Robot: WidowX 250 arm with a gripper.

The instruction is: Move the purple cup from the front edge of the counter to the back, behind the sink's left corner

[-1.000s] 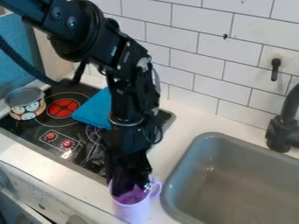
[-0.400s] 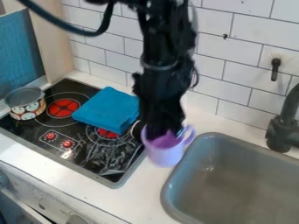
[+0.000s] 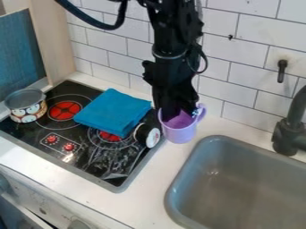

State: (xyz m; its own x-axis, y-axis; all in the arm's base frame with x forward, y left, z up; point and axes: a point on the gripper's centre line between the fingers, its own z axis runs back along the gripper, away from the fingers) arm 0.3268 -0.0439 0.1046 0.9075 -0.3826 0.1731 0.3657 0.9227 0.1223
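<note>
the black claw (image 3: 178, 111) hangs down at the mouth of a light purple mug (image 3: 179, 133), its tip dipping inside the rim; whether it is apart or clamped is hidden in there, so i can't tell; the mug sits right under the claw, handle on the right side, above or on the pale strip between stove and sink; i can't say if its base touches the tabletop (image 3: 149, 199); just below and left of the claw, near the mug, is a black object (image 3: 141, 134) with a round white end, at the stove's edge; close by on the claw's left, a folded blue cloth (image 3: 113, 112) lies on the black stove (image 3: 33, 130), partly over one red burner (image 3: 110, 136); farther left is another red burner (image 3: 64, 110), with a small pot (image 3: 26, 106) beside it, grey inside and printed with cartoon faces; two red knobs are set in the stove, left of the claw and lower; to the claw's lower right is the grey sink (image 3: 239, 179), with a dark faucet (image 3: 288, 134) well off to the right; behind the claw rises a white tiled wall (image 3: 239, 58), a small black hook (image 3: 281, 71) on it to the upper right; far to the upper left stands a blue panel (image 3: 21, 47)
</note>
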